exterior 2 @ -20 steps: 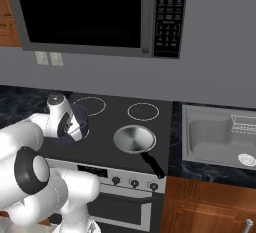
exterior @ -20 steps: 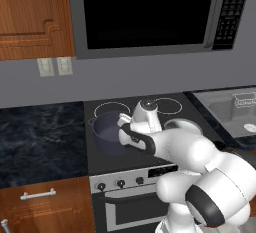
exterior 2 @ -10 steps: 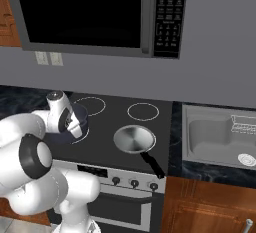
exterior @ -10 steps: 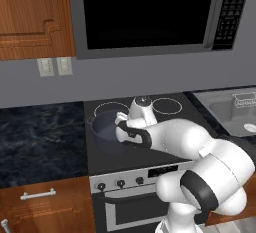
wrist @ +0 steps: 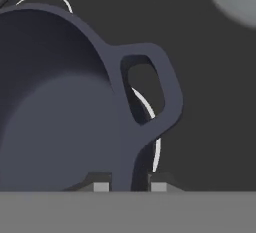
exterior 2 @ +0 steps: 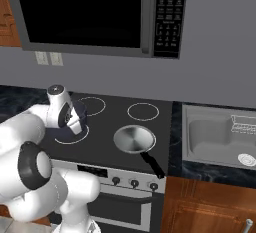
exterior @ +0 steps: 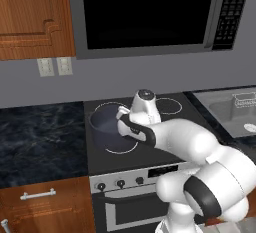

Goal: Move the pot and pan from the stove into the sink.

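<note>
The dark blue-grey pot is held just above and a little behind the front left burner of the black stove. My gripper reaches down at the pot's right rim. In the hand view the gripper is shut on the pot, with the wall just beside the loop handle between the two fingertips. The silver pan sits on the front right burner, its black handle pointing toward the stove's front edge. Set into the counter to the right is the steel sink.
A wire rack hangs at the sink's far right, and a small round item lies in the basin. Dark stone counter runs left of the stove. A microwave hangs above the burners.
The hand has risen, holding the pot's right rim, and the jaws have gone from open to shut on the wall. The pot has moved up and back; the pan has not moved.
</note>
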You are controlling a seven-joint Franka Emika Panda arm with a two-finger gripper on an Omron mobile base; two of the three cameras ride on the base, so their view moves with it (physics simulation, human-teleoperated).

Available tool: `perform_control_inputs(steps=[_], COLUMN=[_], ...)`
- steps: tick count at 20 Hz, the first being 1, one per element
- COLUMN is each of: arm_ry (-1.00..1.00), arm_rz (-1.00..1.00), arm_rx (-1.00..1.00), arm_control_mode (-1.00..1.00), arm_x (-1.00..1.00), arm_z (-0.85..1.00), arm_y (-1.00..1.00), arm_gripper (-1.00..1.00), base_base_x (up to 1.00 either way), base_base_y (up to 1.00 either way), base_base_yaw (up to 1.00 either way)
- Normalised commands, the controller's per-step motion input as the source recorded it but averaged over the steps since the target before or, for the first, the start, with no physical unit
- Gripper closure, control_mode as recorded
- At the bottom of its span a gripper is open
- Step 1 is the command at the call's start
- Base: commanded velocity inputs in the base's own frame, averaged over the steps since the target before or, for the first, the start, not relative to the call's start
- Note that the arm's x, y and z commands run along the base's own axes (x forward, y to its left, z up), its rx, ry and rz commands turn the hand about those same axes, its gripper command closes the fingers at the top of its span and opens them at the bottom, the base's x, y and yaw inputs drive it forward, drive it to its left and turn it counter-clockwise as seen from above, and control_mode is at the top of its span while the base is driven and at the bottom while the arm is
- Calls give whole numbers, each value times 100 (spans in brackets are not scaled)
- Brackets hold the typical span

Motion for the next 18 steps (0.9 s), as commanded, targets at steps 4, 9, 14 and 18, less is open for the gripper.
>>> perform_control_inputs(steps=[4, 9, 14, 18], arm_ry=[-2, 0, 3, 3], arm_rz=[-2, -6, -5, -1], arm_rx=[8, 11, 9, 4], arm_control_mode=[-100, -100, -100, -100], arm_x=[-10, -32, -52, -83], arm_z=[83, 81, 78, 63], arm_y=[-4, -19, -24, -29], arm_gripper=[100, 100, 100, 100], base_base_x=[0, 0, 0, 0], base_base_y=[0, 0, 0, 0], base_base_yaw=[0, 0, 0, 0])
